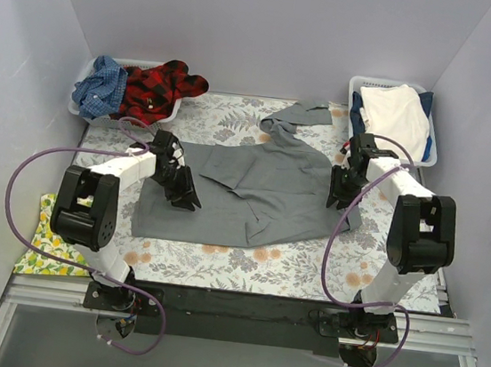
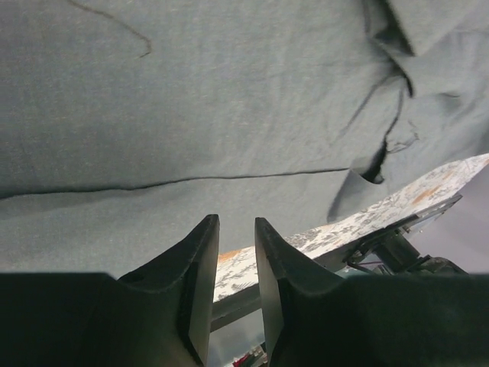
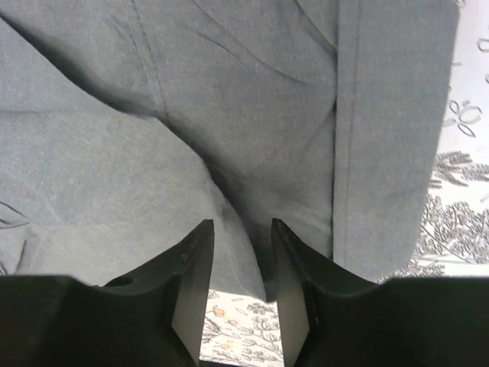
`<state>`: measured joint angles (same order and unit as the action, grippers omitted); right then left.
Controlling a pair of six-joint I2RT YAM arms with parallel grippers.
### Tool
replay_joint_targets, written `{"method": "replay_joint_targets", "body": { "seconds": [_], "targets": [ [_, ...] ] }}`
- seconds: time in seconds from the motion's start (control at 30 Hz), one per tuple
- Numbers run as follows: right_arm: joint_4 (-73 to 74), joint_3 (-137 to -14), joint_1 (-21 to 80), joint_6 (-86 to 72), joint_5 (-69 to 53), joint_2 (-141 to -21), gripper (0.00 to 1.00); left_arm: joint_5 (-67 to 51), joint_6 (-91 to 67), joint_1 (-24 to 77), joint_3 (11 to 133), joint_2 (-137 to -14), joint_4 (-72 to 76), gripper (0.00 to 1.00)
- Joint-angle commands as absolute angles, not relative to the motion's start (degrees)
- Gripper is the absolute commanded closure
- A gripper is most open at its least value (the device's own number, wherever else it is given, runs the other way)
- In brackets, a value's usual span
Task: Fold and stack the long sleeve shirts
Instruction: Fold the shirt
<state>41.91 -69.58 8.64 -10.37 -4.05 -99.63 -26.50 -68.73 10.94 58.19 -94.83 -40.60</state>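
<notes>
A large plain grey long sleeve shirt (image 1: 254, 189) lies spread across the middle of the table, one sleeve trailing toward the back (image 1: 299, 114). My left gripper (image 1: 181, 195) hovers at the shirt's left edge; in its wrist view the jaws (image 2: 237, 222) stand slightly apart with nothing between them, and grey cloth (image 2: 191, 99) fills the view beyond. My right gripper (image 1: 341, 195) is over the shirt's right edge, jaws (image 3: 242, 224) open above a fold of the cloth (image 3: 252, 99). A red-black plaid shirt (image 1: 159, 88) and a blue checked shirt (image 1: 101, 85) lie bunched at the back left.
The two bunched shirts sit in a white basket (image 1: 77, 107). A second white basket (image 1: 379, 82) at the back right holds cream cloth (image 1: 397, 117). A fern-print cover (image 1: 263, 262) lines the table. A yellow lemon-print cloth (image 1: 45, 244) hangs off the near left corner.
</notes>
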Motion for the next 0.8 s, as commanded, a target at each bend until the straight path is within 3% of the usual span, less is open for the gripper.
{"method": "replay_joint_targets", "body": {
  "seconds": [0.0,0.13,0.33,0.77],
  "targets": [
    [40.78,-71.19,8.70,-9.84,-7.64,-100.99,0.59,-24.87,-68.03,10.90,56.43,-96.41,-41.92,0.75],
    [41.57,-69.00,8.70,-9.84,-8.26,-100.02,0.70,-24.61,-68.38,10.90,55.37,-98.17,-41.57,0.76],
    [43.77,-66.36,8.61,-10.28,-6.33,-95.98,0.99,-23.91,-69.26,10.90,54.67,-100.54,-41.22,0.76],
    [53.26,-60.56,5.19,-10.11,-2.90,-83.33,0.99,-21.45,-71.19,10.90,53.53,-104.24,-41.57,0.78]
  ]
}}
